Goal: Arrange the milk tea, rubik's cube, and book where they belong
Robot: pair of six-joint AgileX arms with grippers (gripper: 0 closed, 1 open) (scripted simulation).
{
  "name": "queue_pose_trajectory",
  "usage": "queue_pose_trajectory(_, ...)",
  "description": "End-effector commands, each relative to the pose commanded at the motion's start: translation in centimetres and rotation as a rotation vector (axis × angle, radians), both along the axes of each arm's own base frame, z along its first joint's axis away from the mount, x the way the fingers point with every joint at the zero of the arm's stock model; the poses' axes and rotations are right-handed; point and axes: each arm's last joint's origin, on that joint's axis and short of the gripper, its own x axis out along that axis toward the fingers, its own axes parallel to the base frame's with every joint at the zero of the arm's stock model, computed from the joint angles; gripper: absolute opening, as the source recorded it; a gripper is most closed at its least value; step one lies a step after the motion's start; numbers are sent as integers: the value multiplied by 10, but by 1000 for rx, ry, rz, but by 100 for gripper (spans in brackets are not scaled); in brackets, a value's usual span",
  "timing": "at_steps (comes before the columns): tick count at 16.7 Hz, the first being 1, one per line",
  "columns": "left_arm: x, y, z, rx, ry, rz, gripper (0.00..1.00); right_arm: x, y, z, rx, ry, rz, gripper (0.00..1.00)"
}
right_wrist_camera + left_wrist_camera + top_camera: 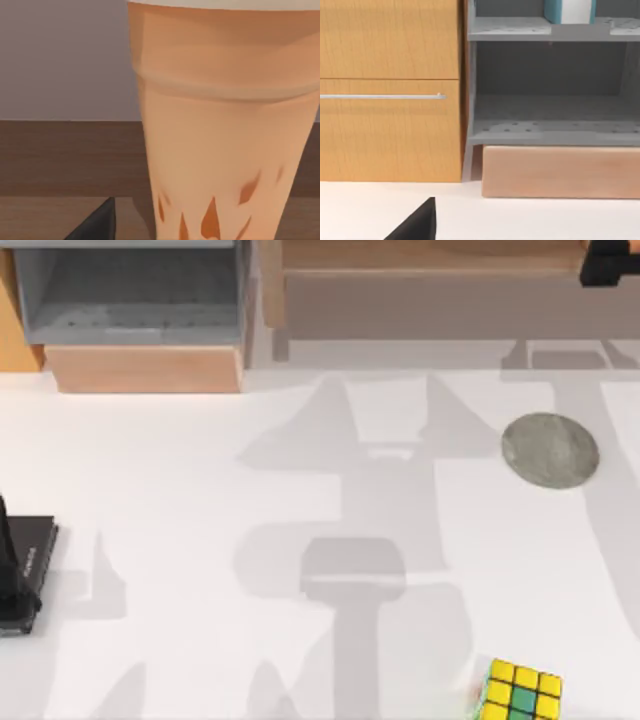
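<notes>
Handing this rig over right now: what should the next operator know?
Left arm: parked at the left edge of the table.
Right arm: far right, over the wooden shelf.
Milk tea: upright, close before the right wrist camera, wood behind it; unclear if set down.
Book: standing on the upper level of the grey shelf; looks done.
Cube: near right of the table; still to place.
Grey disc: bare.

Rubik's cube (522, 692) near table (200, 540) front edge, right; disc (550, 450) behind it; book (569, 11) on shelf (520, 29).
</notes>
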Motion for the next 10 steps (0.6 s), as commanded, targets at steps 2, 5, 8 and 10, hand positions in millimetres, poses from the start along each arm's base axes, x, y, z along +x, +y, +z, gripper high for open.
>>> queue_pose_trajectory(2,0,0,0,0,0,0,100,0,0,0,0,0,0,100)
queue_pose_trajectory(5,0,0,0,0,0,0,100,3,-2,-1,0,4,-2,100)
queue_pose_trajectory(8,0,0,0,0,0,0,100,25,-1,0,0,2,0,100)
queue_pose_trajectory(10,0,0,0,0,0,0,100,44,0,1,0,-1,0,100)
